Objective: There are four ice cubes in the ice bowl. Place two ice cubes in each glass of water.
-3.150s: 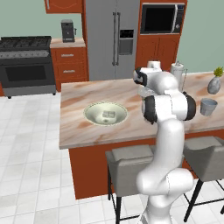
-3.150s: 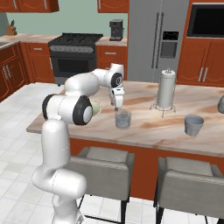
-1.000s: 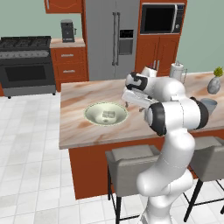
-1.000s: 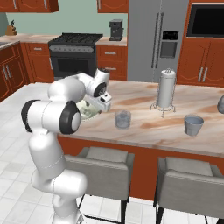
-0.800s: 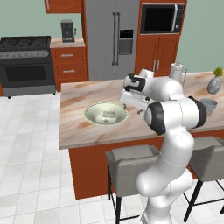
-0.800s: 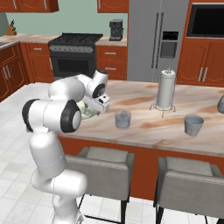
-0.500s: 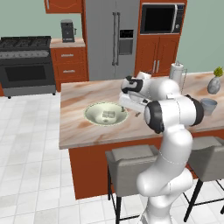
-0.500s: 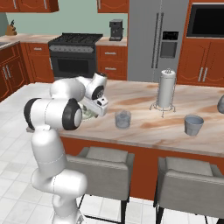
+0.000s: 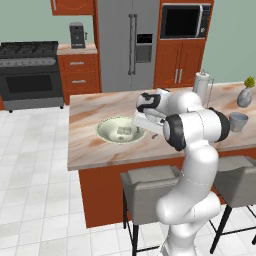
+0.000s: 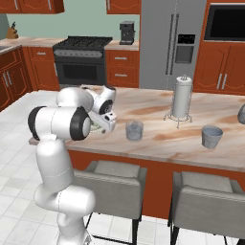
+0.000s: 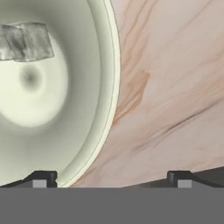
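The ice bowl (image 9: 107, 131) sits on the island counter, wide, shallow and pale cream-green. A few whitish ice cubes (image 9: 124, 131) lie in it, and in the hand view they lie at the upper left (image 11: 27, 41) inside the bowl's rim (image 11: 114, 83). My gripper (image 11: 110, 179) hangs open over the bowl's right rim, one fingertip (image 11: 41, 179) over the bowl and the other over bare counter, with nothing between them. From the base cameras the gripper (image 9: 140, 123) (image 10: 102, 125) is low at the bowl's edge. One glass of water (image 10: 134, 130) stands just right of my hand, the other (image 10: 212, 136) (image 9: 238, 121) farther right.
A paper towel holder (image 10: 181, 97) stands at the back of the island counter (image 10: 158, 143). A grey vase with a sprig (image 9: 244, 95) is at the far right. Two grey stools (image 10: 114, 178) stand along the near counter edge.
My arm has swung left from above the nearer glass and come down toward the bowl's right rim. The jaws are now open and empty. The glasses and bowl have not moved.
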